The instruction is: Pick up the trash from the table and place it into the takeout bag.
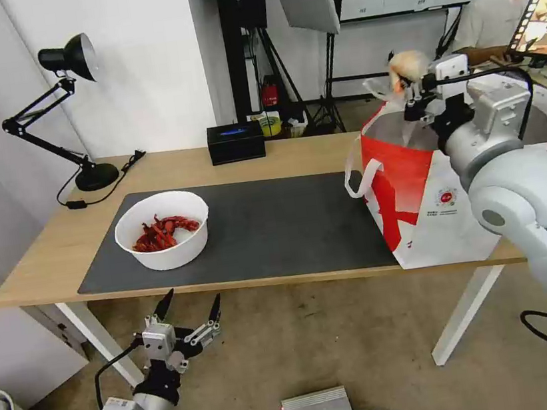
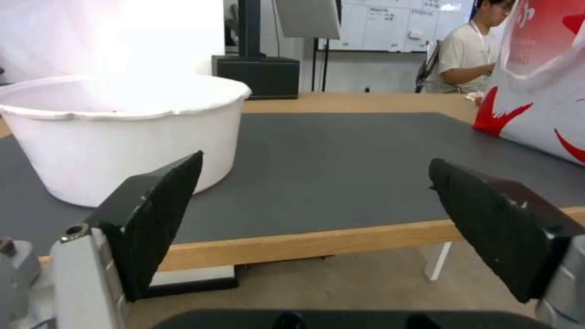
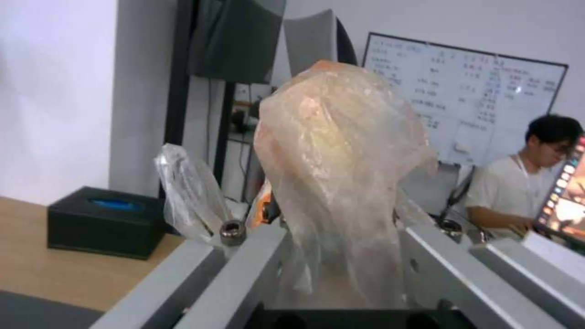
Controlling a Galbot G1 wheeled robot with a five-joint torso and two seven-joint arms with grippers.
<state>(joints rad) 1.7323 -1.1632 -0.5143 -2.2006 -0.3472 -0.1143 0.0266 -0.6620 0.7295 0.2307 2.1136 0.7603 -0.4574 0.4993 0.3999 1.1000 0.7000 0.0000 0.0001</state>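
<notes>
- The table [image 1: 261,159] is seen stretched across the head view, the dark mat [image 1: 276,225] covering most of it; one piece of trash is left on the surface.
- The bag [image 1: 421,205] is stood upright at the table's 3 o'clock end, its foil mouth open upward; what already lies inside cannot be made out.
- The bowl [image 1: 164,230], with red shells in it, is found at about 9 o'clock on the mat, well apart from the bag and untouched. It is judged to be the item remaining.
- The black box [image 1: 235,142] is parked at 12 o'clock on the far edge; it is not counted as trash.
- The right gripper [image 1: 415,93] is held above the bag's mouth, toward its far rim, fingers clamped on the clear pouch [image 3: 341,169] with the beige lump. This piece is judged mid-delivery: carried to the bag, not yet let go.
- The left gripper [image 1: 190,313] is kept low at 6 o'clock, below the table's near edge, fingers spread wide and holding nothing; the bowl is seen just beyond it in the left wrist view.
- Progress is judged well advanced: a drop is pending, and the bowl is to be collected.
</notes>
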